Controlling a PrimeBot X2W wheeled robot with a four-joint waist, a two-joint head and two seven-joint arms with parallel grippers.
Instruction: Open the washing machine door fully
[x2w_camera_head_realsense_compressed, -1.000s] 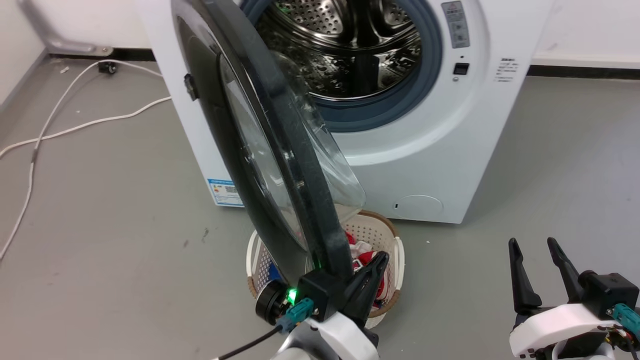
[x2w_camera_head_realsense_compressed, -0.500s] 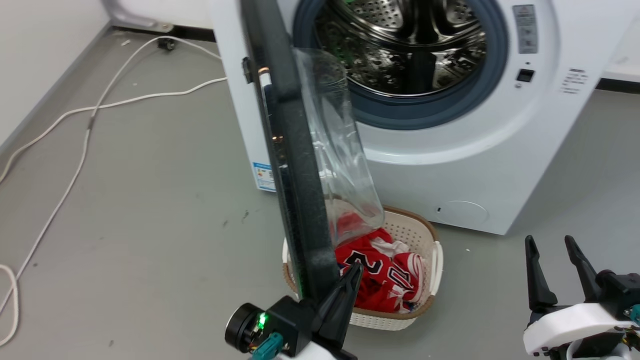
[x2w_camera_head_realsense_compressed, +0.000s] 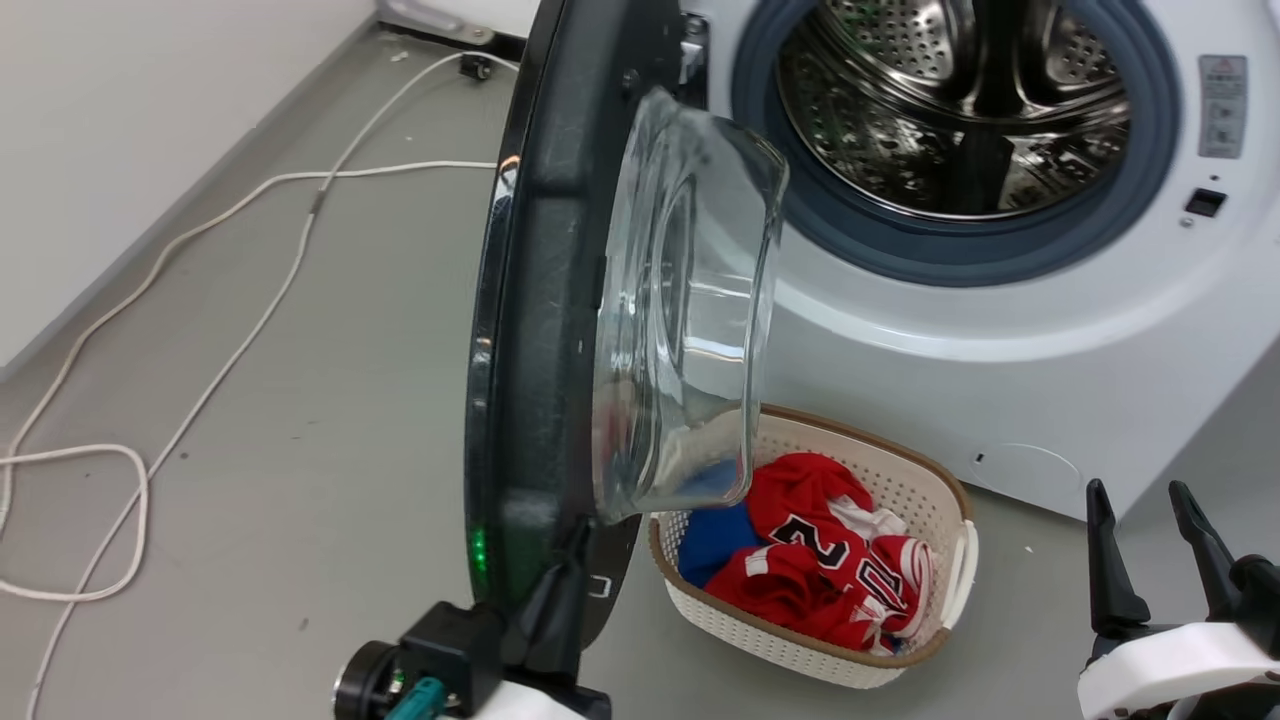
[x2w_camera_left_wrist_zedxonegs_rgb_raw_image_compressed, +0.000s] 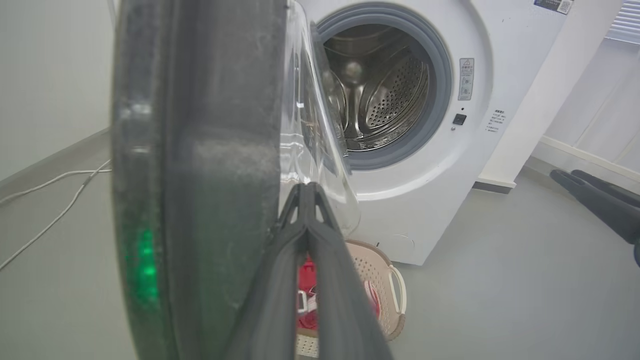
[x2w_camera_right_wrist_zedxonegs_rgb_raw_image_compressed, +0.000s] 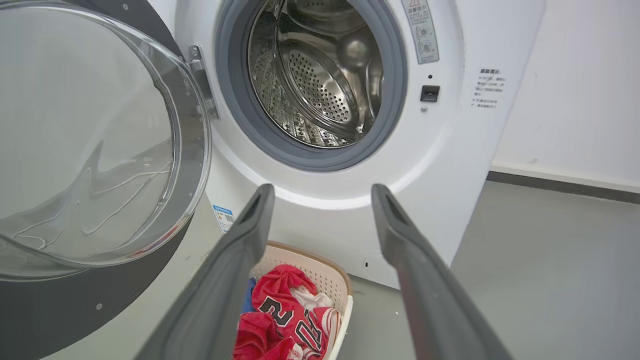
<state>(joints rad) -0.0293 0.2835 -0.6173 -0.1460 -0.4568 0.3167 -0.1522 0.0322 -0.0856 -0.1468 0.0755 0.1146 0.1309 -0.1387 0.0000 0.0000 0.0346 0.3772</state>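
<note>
The washing machine door (x2w_camera_head_realsense_compressed: 535, 300), a black ring around a bulging glass bowl (x2w_camera_head_realsense_compressed: 690, 290), stands swung out from the white washing machine (x2w_camera_head_realsense_compressed: 1050, 380), whose steel drum (x2w_camera_head_realsense_compressed: 960, 110) is exposed. My left gripper (x2w_camera_head_realsense_compressed: 575, 545) is at the door's lower edge. Its fingers are shut together with nothing between them and lie against the ring's inner side beside the glass, as the left wrist view shows (x2w_camera_left_wrist_zedxonegs_rgb_raw_image_compressed: 307, 187). My right gripper (x2w_camera_head_realsense_compressed: 1150, 530) hangs open at the lower right, apart from the door, its fingers spread in the right wrist view (x2w_camera_right_wrist_zedxonegs_rgb_raw_image_compressed: 322, 192).
A white lattice laundry basket (x2w_camera_head_realsense_compressed: 800, 650) holding red and blue clothes (x2w_camera_head_realsense_compressed: 810, 560) sits on the grey floor right below the door and in front of the machine. A white cable (x2w_camera_head_realsense_compressed: 200, 290) trails over the floor at the left, near the wall (x2w_camera_head_realsense_compressed: 120, 120).
The door has swung further out from the machine, from showing its outer face to showing its inner side, and my left gripper has gone left with it. The head camera has shifted too.
</note>
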